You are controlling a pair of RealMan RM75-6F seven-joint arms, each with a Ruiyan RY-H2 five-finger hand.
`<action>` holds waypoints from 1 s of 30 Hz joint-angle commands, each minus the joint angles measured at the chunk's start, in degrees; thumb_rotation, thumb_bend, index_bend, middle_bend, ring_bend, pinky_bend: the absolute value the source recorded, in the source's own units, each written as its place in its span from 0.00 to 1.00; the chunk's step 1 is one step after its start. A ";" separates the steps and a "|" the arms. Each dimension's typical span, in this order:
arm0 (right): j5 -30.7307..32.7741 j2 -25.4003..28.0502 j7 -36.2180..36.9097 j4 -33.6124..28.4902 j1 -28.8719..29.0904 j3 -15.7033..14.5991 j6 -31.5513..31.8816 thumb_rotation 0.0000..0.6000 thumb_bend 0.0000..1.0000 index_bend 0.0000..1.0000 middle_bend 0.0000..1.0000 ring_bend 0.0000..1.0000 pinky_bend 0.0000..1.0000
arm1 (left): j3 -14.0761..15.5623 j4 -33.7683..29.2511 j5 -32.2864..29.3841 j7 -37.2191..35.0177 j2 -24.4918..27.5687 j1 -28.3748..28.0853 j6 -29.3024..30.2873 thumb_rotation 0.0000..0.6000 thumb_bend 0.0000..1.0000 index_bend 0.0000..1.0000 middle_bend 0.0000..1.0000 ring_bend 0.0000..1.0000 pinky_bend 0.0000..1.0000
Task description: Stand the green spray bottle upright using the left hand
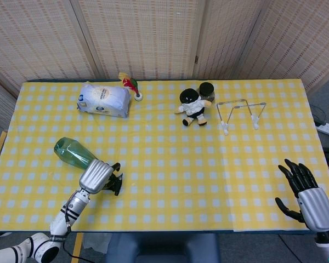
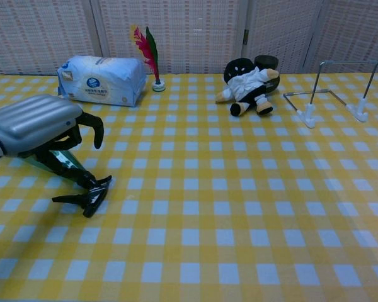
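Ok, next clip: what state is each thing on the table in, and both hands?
green spray bottle: lying on its side, nozzle toward the table's near edge
left hand: over the bottle's neck, fingers curled; grip not confirmed
right hand: open, holding nothing
tissue pack: lying flat
shuttlecock: upright
plush toy: lying down
wire rack: standing

Hidden under the left hand (image 1: 96,176): the neck and narrow part of the green spray bottle (image 1: 72,153); from the chest view, most of its body too. Whether the fingers (image 2: 96,129) actually touch the bottle, impossible to tell. Cut off at the lower right corner of the head view: the right hand (image 1: 312,203) at the wrist; outside the chest view altogether. Label print on the tissue pack (image 2: 103,79) too small to read.
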 commanded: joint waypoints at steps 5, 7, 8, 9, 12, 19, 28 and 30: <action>0.67 0.43 1.02 0.23 -0.09 0.29 0.06 1.00 0.37 0.00 0.00 0.00 0.00 | -0.38 4.04 -5.83 4.59 -2.46 -1.68 -2.50 1.00 0.23 0.50 1.00 1.00 1.00; 0.67 0.49 1.07 0.22 -0.13 0.26 0.06 1.00 0.37 0.00 0.00 0.00 0.00 | 0.10 3.80 -6.96 5.77 -2.24 -1.80 -3.20 1.00 0.23 0.50 1.00 1.00 1.00; 0.67 0.51 1.09 0.20 -0.15 0.25 0.06 1.00 0.37 0.00 0.00 0.00 0.00 | 0.32 3.63 -7.30 6.55 -2.10 -1.81 -3.26 1.00 0.23 0.50 1.00 1.00 1.00; 0.64 0.51 1.08 0.16 -0.15 0.23 0.02 1.00 0.37 0.00 0.00 0.00 0.00 | 0.64 3.32 -7.81 7.62 -1.89 -1.82 -3.41 1.00 0.23 0.50 1.00 1.00 1.00; 0.62 0.47 0.90 0.10 -0.08 0.16 -0.25 1.00 0.37 0.00 0.00 0.00 0.00 | 1.22 1.96 -9.17 9.40 -1.06 -1.86 -3.86 1.00 0.23 0.50 1.00 1.00 1.00; 0.77 0.42 0.38 -0.06 0.14 0.17 -0.92 1.00 0.37 0.00 0.00 0.00 0.00 | 1.62 2.03 -12.29 11.87 -0.75 -2.91 -5.38 1.00 0.22 0.52 1.00 1.00 1.00; 2.08 0.31 0.24 -0.01 0.86 0.57 -2.77 1.00 0.37 0.00 0.00 0.00 0.00 | 2.48 4.34 -12.39 10.24 -1.47 -4.33 -5.73 1.00 0.22 0.53 1.00 1.00 1.00; 2.18 0.27 0.26 -0.04 0.91 0.63 -2.86 1.00 0.37 0.00 0.00 0.00 0.00 | 2.85 5.05 -12.10 9.74 -1.82 -4.62 -5.83 1.00 0.23 0.53 1.00 1.00 1.00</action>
